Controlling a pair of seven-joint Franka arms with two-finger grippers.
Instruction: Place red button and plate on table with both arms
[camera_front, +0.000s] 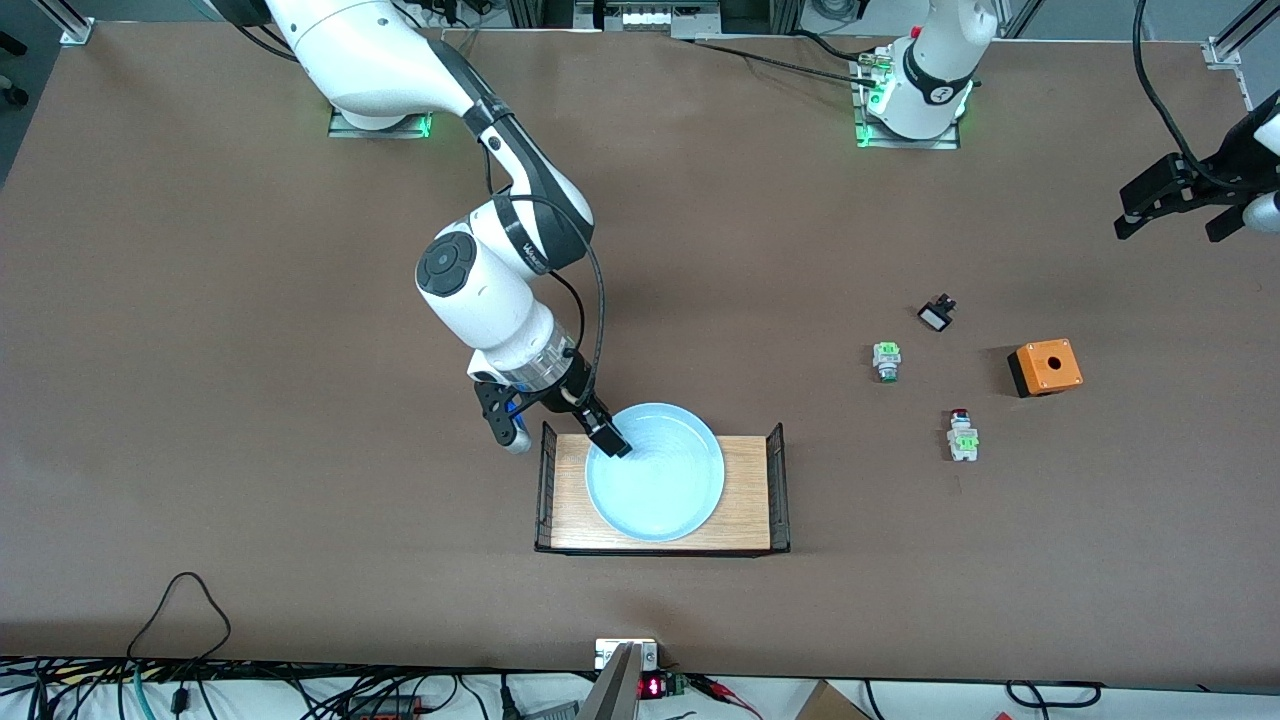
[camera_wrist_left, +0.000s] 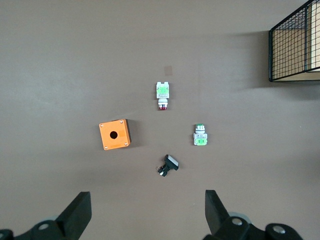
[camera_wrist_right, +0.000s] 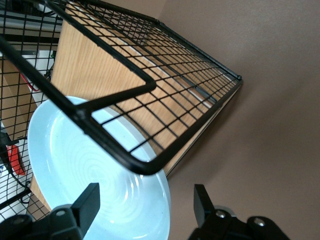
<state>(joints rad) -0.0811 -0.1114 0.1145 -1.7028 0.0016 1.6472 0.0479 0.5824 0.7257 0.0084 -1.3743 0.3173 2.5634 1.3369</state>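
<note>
A matte brown table (camera_front: 250, 330) is filling the view, with cables trailing along its camera-side edge. The light blue plate (camera_front: 655, 480) is sitting on a small wooden tray (camera_front: 745, 500) with black wire ends near that edge. The right gripper (camera_front: 612, 440) is straddling the plate's rim, fingers spread but not clamped. The red button (camera_front: 962, 434) is lying on the table toward the left arm's end, near an orange box (camera_front: 1046, 366). The left gripper (camera_front: 1170, 210) is waiting wide open over that end.
</note>
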